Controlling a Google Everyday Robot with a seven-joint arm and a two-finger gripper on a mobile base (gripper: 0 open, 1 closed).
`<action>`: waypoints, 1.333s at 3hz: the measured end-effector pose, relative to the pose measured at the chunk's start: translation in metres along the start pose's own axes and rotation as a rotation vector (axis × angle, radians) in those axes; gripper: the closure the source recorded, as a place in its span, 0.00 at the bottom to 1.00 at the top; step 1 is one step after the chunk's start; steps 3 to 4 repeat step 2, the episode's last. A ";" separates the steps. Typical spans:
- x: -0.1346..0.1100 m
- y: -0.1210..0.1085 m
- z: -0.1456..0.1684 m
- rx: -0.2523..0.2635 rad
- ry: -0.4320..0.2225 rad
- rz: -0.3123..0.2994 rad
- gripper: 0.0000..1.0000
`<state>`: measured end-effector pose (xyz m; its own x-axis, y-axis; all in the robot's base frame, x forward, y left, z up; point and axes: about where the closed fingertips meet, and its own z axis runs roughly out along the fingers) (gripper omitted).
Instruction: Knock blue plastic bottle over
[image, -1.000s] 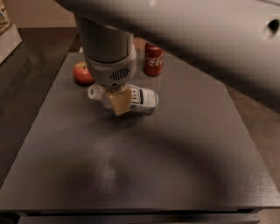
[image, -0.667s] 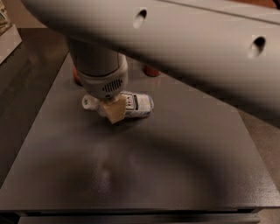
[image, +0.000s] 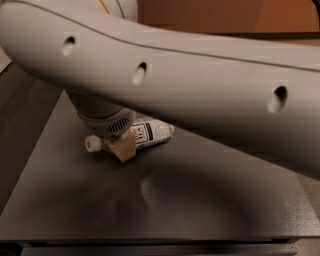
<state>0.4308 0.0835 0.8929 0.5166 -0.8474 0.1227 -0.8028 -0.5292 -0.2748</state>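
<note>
The blue plastic bottle (image: 150, 133) lies on its side on the dark grey table (image: 165, 200), its white cap (image: 92, 144) pointing left and its pale label with dark print facing up. My gripper (image: 123, 147) hangs from the grey wrist right over the bottle's neck end, its tan fingertip (image: 125, 148) down at the bottle's front side. My big grey arm (image: 200, 85) fills the upper part of the view and hides the back of the table.
The table's front edge (image: 160, 245) runs along the bottom and its left edge (image: 30, 155) slants at the left, with dark floor beyond. A brown surface (image: 225, 15) shows at the top behind the arm.
The arm has swung lower and across the view, now hiding the red can and the round red object. The bottle lies on its side as before, seen a little further left.
</note>
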 end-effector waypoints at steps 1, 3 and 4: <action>-0.009 0.014 0.029 -0.028 -0.021 0.024 0.00; -0.009 0.014 0.029 -0.028 -0.021 0.024 0.00; -0.009 0.014 0.029 -0.028 -0.021 0.024 0.00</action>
